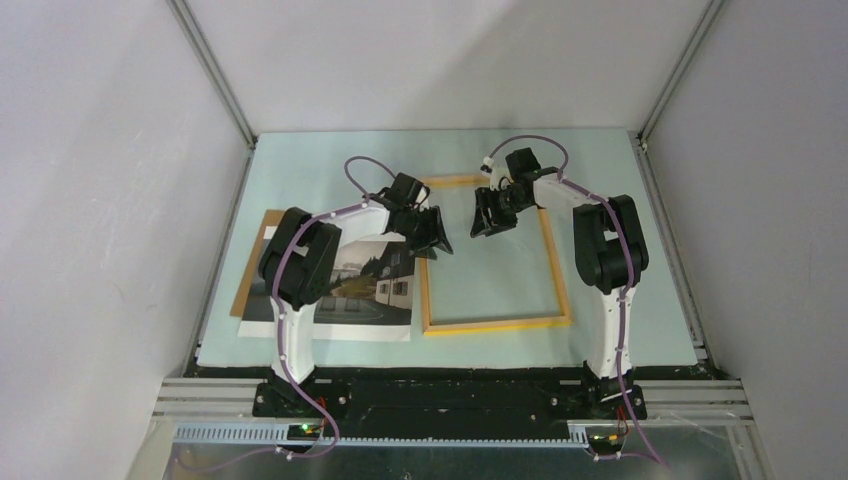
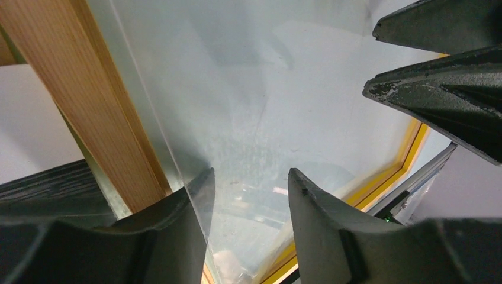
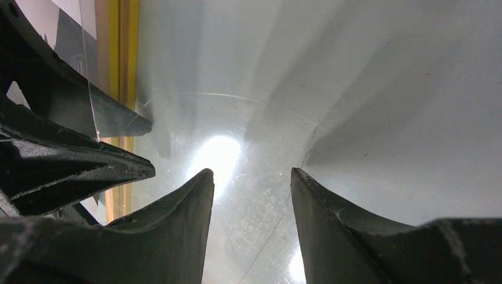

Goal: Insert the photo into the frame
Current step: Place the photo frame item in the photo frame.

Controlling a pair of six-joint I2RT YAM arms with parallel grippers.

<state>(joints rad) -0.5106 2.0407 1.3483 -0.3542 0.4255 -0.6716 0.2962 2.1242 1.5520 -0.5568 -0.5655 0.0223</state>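
Note:
The frame [image 1: 497, 324] lies flat mid-table, thin yellow-orange rails around a clear pane [image 3: 266, 118]. The photo [image 1: 365, 285], a dark misty landscape with a white house, lies left of it, partly under the left arm. My left gripper [image 1: 435, 235] hovers at the frame's left rail [image 2: 89, 100], jaws apart [image 2: 250, 174]; the pane's edge runs past its left finger, and nothing is pinched. My right gripper [image 1: 490, 218] is over the pane in the frame's upper part, open and empty [image 3: 250, 173]. The two grippers face each other closely.
A plain brown backing board [image 1: 252, 270] lies under the photo's left side, near the table's left edge. Grey enclosure walls stand on three sides. The right gripper's fingers [image 2: 438, 89] show at the upper right in the left wrist view.

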